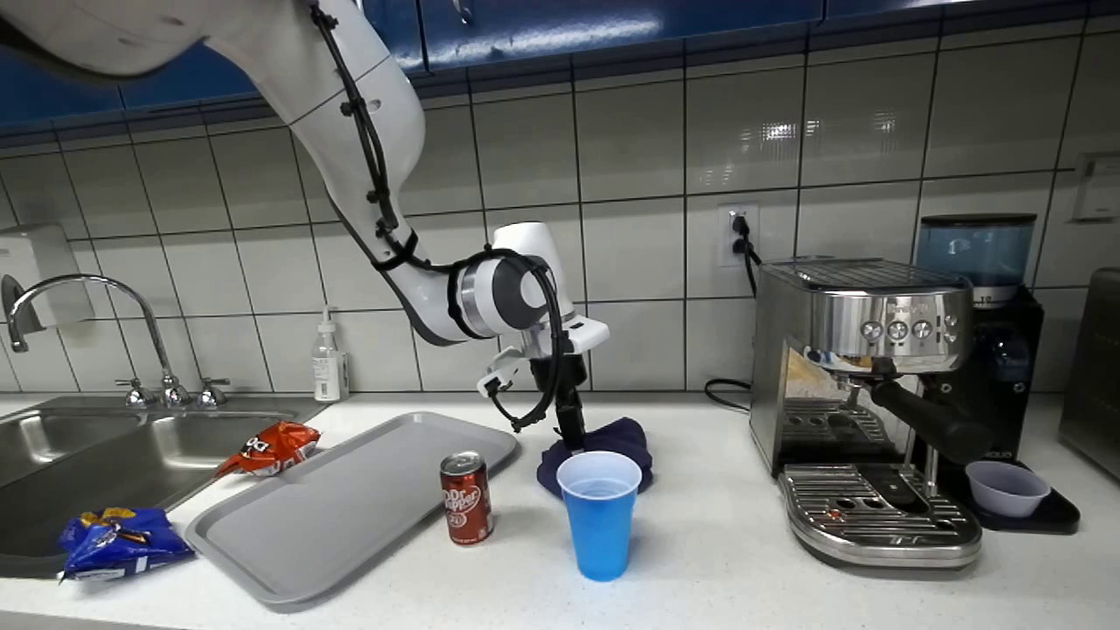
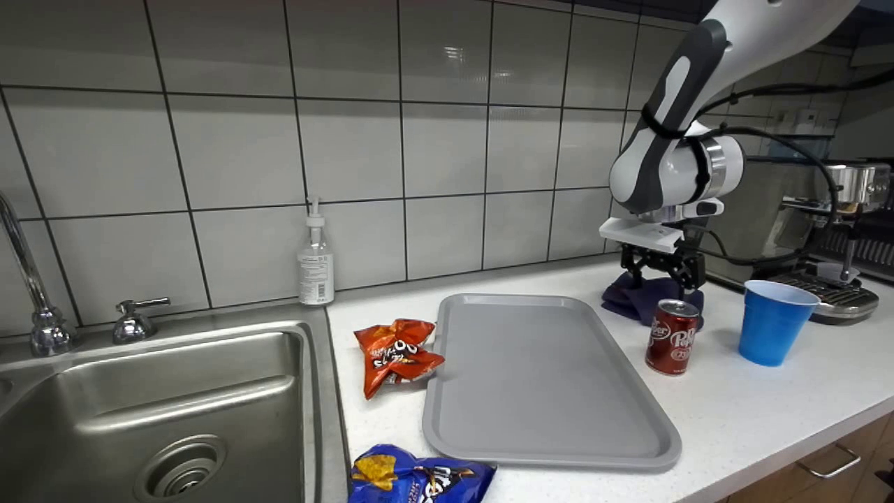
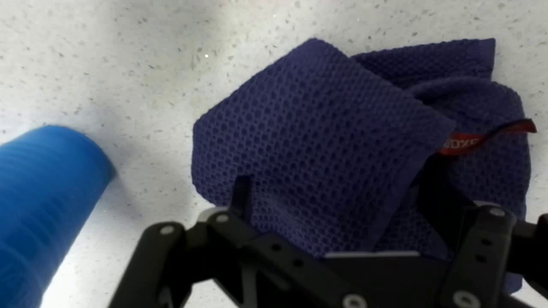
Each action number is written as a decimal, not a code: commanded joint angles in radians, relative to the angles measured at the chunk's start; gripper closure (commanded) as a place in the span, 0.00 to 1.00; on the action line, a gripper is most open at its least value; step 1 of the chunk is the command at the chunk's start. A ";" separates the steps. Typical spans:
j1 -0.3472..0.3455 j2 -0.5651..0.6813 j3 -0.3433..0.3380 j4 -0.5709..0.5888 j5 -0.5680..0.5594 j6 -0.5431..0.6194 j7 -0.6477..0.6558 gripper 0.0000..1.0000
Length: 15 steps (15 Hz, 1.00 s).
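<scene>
In an exterior view, purple cloth (image 1: 623,439) is seen at 12 o'clock of blue cup (image 1: 600,525). In an exterior view, fingers (image 2: 691,274) are spread over cloth, nothing gripped. In wrist view: cloth should prob. be pinched low; long axis seems approx. 9–3 o'clock, red tag (image 3: 462,143) pointed twd. 3.

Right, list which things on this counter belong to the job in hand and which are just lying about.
Likely in the job, since the open claw is over it:
dark purple waffle-weave cloth

Apparently just lying about:
blue plastic cup
Dr Pepper can
gray tray
red Doritos bag
blue chip bag
pump bottle
espresso machine
coffee grinder
small bowl
</scene>
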 commanded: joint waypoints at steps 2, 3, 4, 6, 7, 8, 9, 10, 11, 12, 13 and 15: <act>-0.004 0.056 -0.001 0.078 -0.013 -0.049 0.044 0.00; -0.005 0.065 -0.002 0.087 -0.013 -0.052 0.046 0.00; -0.005 0.073 -0.002 0.095 -0.012 -0.054 0.049 0.00; -0.006 0.088 -0.004 0.110 -0.013 -0.059 0.056 0.00; -0.006 0.095 -0.005 0.116 -0.013 -0.063 0.059 0.00; -0.006 0.101 -0.005 0.122 -0.014 -0.068 0.062 0.00; -0.007 0.107 -0.006 0.127 -0.015 -0.071 0.064 0.00; -0.008 0.111 -0.005 0.131 -0.015 -0.075 0.065 0.00; -0.008 0.115 -0.006 0.136 -0.015 -0.077 0.066 0.00; -0.008 0.118 -0.007 0.139 -0.016 -0.079 0.067 0.00; -0.008 0.121 -0.007 0.142 -0.016 -0.079 0.066 0.00; -0.009 0.126 -0.007 0.147 -0.016 -0.078 0.064 0.28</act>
